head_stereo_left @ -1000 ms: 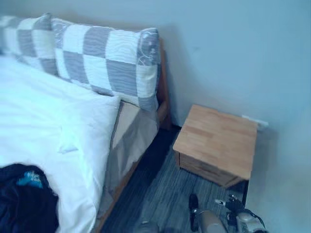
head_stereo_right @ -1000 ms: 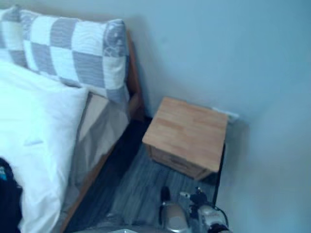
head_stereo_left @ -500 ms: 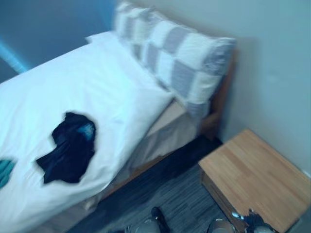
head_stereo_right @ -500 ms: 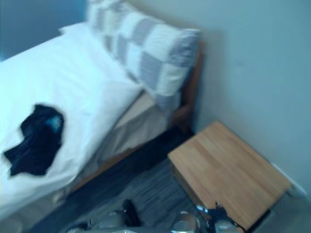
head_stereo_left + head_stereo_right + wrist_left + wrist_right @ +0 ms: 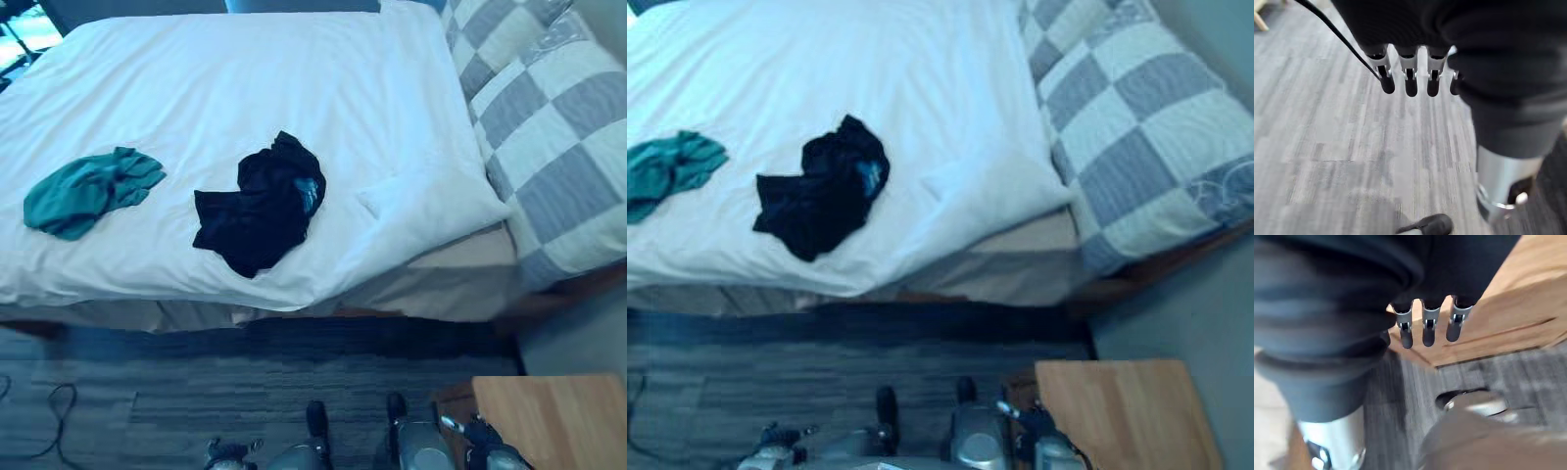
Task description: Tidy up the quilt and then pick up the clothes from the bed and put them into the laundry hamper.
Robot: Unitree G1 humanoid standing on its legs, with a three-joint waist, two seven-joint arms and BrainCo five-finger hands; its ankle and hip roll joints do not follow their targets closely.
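Observation:
A white quilt [image 5: 245, 78] covers the bed. Its corner by the pillows [image 5: 431, 196] lies bunched, and beige sheet [image 5: 460, 259] shows below it. A black garment [image 5: 260, 201] lies crumpled on the quilt near the bed's near edge. A teal garment [image 5: 93, 186] lies to its left, apart from it. My left hand [image 5: 1410, 81] hangs with straight fingers over the grey carpet and holds nothing. My right hand [image 5: 1428, 328] hangs with straight fingers beside the wooden nightstand [image 5: 1518, 308], also holding nothing. Both hands are well short of the bed.
Grey-and-white checked pillows [image 5: 549, 127] lean at the bed's head on the right. The wooden nightstand [image 5: 558, 421] stands at the lower right, close to my right side. Dark striped carpet [image 5: 196, 382] runs between me and the bed's edge.
The whole picture has swung from the wall and nightstand to the bed, so the camera has moved. Both garments now show in full; nothing on the bed has moved.

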